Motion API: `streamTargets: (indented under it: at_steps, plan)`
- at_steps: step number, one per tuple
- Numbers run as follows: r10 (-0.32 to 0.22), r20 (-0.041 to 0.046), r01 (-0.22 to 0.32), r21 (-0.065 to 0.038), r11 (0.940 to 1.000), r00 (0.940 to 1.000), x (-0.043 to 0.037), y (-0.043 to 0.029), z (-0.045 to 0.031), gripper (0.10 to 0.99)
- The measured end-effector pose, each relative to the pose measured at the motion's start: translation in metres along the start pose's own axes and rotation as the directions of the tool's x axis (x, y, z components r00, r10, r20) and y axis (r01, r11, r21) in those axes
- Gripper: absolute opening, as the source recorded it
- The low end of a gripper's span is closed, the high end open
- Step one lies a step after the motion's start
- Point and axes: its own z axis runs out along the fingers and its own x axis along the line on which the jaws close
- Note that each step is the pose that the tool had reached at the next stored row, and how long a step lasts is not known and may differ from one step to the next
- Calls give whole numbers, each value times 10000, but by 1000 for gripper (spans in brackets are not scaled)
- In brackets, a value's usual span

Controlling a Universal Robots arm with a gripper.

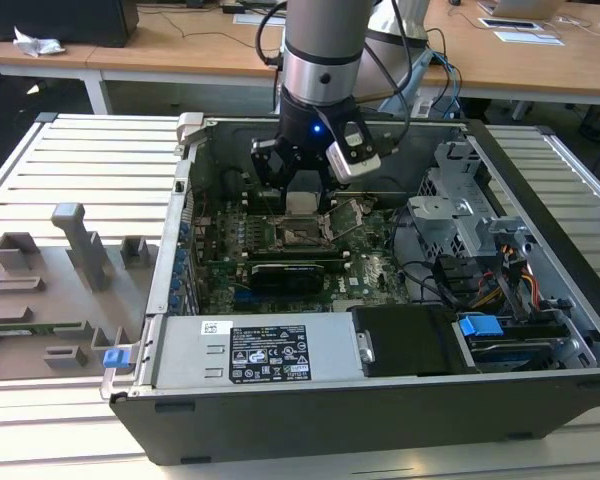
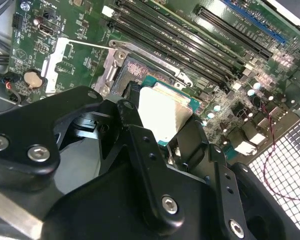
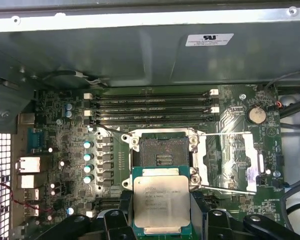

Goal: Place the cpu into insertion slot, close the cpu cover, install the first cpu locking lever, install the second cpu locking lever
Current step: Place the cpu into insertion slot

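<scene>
My gripper hangs inside the open computer case, shut on the cpu. In the first wrist view the cpu, a flat square chip with a silver top and green edge, sits between the black fingers, level and just off the near side of the insertion slot. The slot is bare, its dark contact grid exposed. The cpu cover is swung open and stands tilted up beside the slot. The second wrist view shows the cpu hovering by the slot, with the cover folded away.
Long black memory slots run along the far side of the socket, with a coin battery near the cover. A black card, power supply and drive cage crowd the case. A grey fixture tray lies outside.
</scene>
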Motion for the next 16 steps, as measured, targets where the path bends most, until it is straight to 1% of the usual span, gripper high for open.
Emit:
streamTargets:
  at_steps: [3,7,9,13,14,16]
  plan:
    - [1,0,-1,3,10000,10000,0,-1,24,541]
    - [1,2,-1,59,10000,10000,-6,23,49,541]
    - [0,3,0,107,9999,10000,-20,60,64,541]
    - [-11,5,11,222,9998,10000,-72,156,103,541]
    - [-13,4,13,245,9997,10000,-87,170,117,541]
    - [-13,5,13,260,9997,10000,-101,176,144,541]
